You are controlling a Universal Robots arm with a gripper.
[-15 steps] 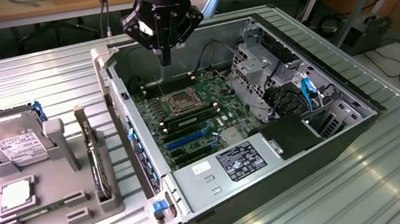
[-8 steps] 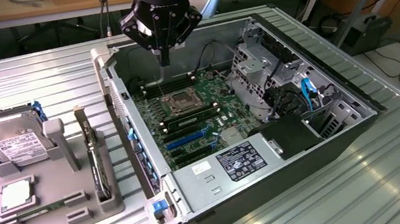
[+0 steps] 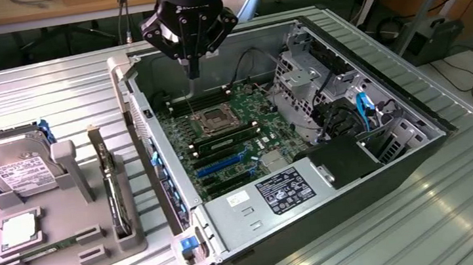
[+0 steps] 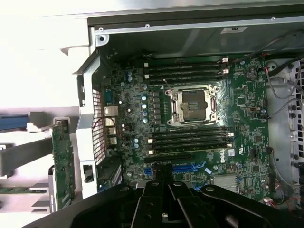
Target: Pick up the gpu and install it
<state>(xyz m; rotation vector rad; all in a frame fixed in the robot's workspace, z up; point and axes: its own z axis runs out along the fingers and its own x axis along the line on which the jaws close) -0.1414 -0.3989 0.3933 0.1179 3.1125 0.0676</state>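
Above the open PC case (image 3: pixel 374 190), over the far end of the mobo (image 3: pixel 219 141), the black jaws hang clenched into one narrow tip, w/ nothing btwn them. They are well apart from the gpu (image 3: pixel 117 194) (image 4: pixel 61 161). The gpu stands on its long edge in a slot of the grey plastic holder (image 3: pixel 61 223), just beside the case's outer wall on the exterior view's left: thin, flat, rectangular, green board edge, dark face. Same holder carries a boxy silver HDD (image 3: pixel 16 169) w/ white label, propped at a tilt. The holder and case sit on a ribbed sheet-metal counter (image 3: pixel 56 92). Inside the case: green mobo w/ a square metal-framed CPU socket (image 3: pixel 216 119) (image 4: pixel 192 105), long black RAM slots (image 4: pixel 190 140) either side of it, and blue card slots (image 3: pixel 218 167). The grey PSU box (image 3: pixel 282 190) has a black label.
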